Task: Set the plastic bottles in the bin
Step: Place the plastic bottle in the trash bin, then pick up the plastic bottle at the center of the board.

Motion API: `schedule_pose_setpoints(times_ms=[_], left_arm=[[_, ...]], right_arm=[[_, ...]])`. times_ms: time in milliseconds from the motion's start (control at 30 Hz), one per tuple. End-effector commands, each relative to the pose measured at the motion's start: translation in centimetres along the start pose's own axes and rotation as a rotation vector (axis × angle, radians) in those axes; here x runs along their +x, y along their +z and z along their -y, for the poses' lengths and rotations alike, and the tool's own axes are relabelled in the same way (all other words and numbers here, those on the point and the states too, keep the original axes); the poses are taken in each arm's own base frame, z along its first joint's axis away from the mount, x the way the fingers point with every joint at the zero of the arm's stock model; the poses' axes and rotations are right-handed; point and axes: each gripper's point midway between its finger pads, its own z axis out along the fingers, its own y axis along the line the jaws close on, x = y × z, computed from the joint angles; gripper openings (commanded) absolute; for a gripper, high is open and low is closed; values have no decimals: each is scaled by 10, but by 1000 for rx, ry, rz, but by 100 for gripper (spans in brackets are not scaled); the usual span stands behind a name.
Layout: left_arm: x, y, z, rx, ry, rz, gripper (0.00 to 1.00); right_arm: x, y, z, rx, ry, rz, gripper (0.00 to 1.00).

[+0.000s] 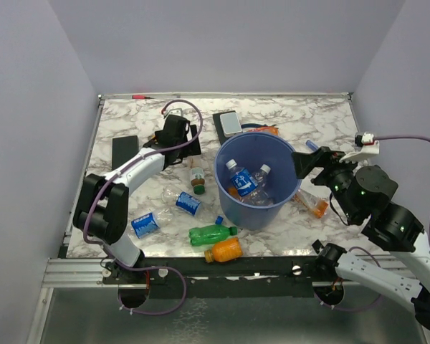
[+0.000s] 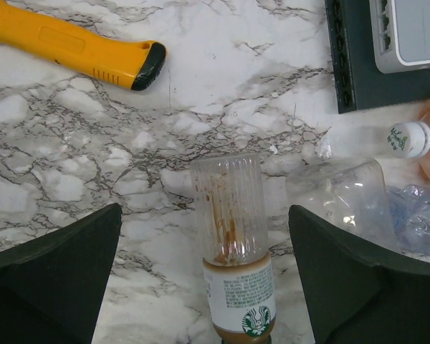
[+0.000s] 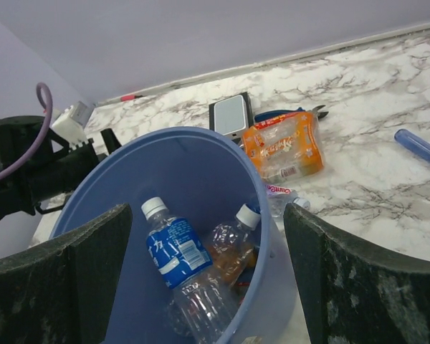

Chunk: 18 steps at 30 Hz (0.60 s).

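The round blue bin [image 1: 272, 208] holds a clear blue-labelled bottle [image 3: 175, 251] with a white cap, while left of the bin a nearly empty brown bottle [image 2: 233, 244] lies untouched between the spread fingers of the left gripper [image 2: 204, 222], and the right gripper [image 3: 206, 215] hangs over the bin's rim, jaws wide apart.

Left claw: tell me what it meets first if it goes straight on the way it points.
The left claw would likely meet the nearly empty brown bottle lying centred between its open fingers; depth is unclear.
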Motion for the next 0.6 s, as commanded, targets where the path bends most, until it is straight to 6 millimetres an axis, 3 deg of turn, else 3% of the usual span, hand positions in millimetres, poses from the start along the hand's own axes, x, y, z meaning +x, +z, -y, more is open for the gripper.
schedule_pose_setpoints(times_ms=[0,167,367,567], left_arm=[[17,13,11,20,31,-61,99],[40,25,22,8,87,-107,96],[65,40,3,-72,110,-157,85],[75,46,1,-73,108,-181,69]], right_arm=[[-4,-3,-6,-44,32,20,91],[4,-1,-8,-57,22,0,90],[4,-6,-5,-62,32,3,90],[4,-11,1,-52,41,10,90]])
